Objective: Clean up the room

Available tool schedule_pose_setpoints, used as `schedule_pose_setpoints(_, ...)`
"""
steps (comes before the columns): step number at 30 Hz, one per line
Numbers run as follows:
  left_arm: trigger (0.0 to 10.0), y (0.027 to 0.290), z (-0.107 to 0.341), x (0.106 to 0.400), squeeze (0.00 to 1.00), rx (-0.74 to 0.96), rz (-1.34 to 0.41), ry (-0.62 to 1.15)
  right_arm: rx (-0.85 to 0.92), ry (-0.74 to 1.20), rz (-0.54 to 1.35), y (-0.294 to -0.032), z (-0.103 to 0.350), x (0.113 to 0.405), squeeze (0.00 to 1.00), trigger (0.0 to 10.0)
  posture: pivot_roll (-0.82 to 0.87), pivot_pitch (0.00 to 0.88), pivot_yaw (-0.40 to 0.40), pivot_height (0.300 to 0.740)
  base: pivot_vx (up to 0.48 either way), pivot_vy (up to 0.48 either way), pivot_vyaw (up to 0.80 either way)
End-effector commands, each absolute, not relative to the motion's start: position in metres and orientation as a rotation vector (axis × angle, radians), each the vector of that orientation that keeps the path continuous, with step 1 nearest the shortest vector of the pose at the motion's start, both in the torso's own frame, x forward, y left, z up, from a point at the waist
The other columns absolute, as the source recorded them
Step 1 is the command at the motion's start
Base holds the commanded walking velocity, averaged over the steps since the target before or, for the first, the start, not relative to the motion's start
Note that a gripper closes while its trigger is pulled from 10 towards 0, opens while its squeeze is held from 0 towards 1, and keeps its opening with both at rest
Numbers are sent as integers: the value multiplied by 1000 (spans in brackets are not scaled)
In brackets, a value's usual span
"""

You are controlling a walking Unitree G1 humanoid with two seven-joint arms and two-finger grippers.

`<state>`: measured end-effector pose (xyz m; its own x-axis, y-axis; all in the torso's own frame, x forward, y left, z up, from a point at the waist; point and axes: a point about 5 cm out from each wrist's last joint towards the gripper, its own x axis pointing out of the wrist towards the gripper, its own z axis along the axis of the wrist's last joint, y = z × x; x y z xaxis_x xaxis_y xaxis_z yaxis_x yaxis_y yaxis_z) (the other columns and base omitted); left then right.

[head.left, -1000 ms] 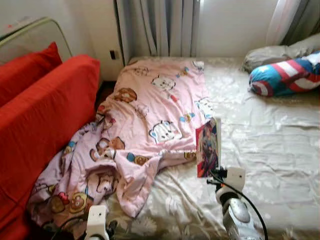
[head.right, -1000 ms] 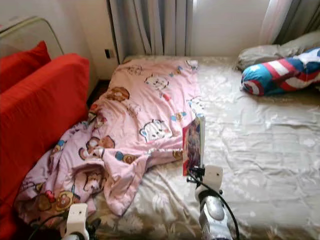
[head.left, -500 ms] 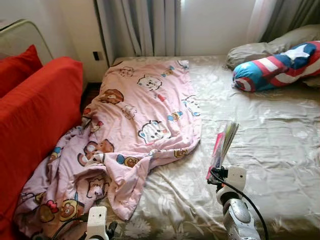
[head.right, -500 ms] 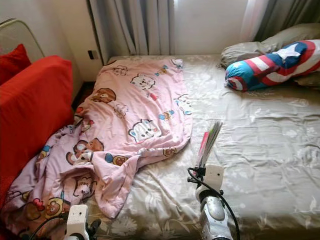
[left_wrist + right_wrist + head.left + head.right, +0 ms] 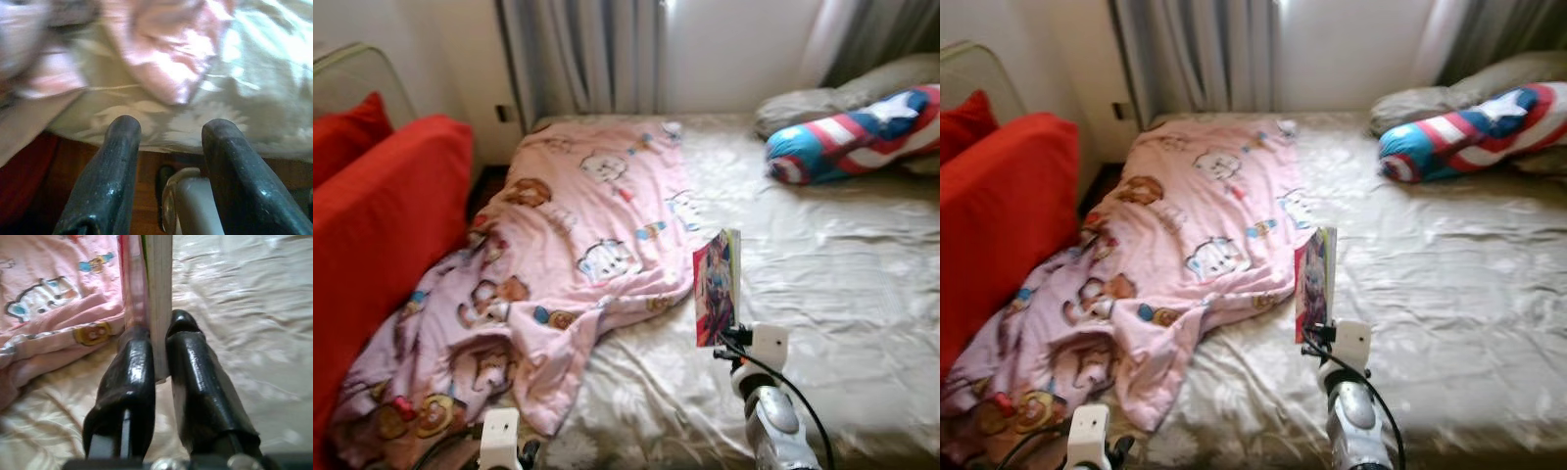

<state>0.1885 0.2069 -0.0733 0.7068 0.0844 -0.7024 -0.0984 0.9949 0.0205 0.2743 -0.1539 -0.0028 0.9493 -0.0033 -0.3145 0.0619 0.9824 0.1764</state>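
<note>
My right gripper (image 5: 159, 352) is shut on a thin book (image 5: 717, 286) with a pink illustrated cover, held upright above the middle of the bed. In the right wrist view the book (image 5: 157, 289) stands edge-on between the two black fingers (image 5: 131, 377). A pink cartoon-print blanket (image 5: 578, 255) lies crumpled over the bed's left half and spills off its near left corner. My left gripper (image 5: 168, 147) is open, low at the bed's near edge, over wooden floor and a fold of the blanket (image 5: 166, 49).
The bed (image 5: 842, 264) has a pale floral sheet. A red, white and blue star-print bolster (image 5: 847, 142) and a grey pillow (image 5: 803, 103) lie at its far right. A red sofa (image 5: 382, 225) with a red cushion stands on the left. Curtains (image 5: 582, 54) hang behind.
The book has turned in my right gripper from edge-on and tilted to upright with its cover facing me. The camera has shifted slightly; the picture is blurred.
</note>
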Motion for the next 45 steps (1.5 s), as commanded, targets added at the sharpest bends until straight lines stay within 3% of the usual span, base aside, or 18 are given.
schedule_pose_setpoints(1,10000,204,-74,189,0,-20,93,780,179,282,-40,-157,3,278,0,10000,-7,22,15,709,0,-307,0)
schedule_pose_setpoints(45,10000,201,-74,189,0,-14,83,782,97,292,6,-155,1,279,0,10000,-16,19,12,709,0,-303,57)
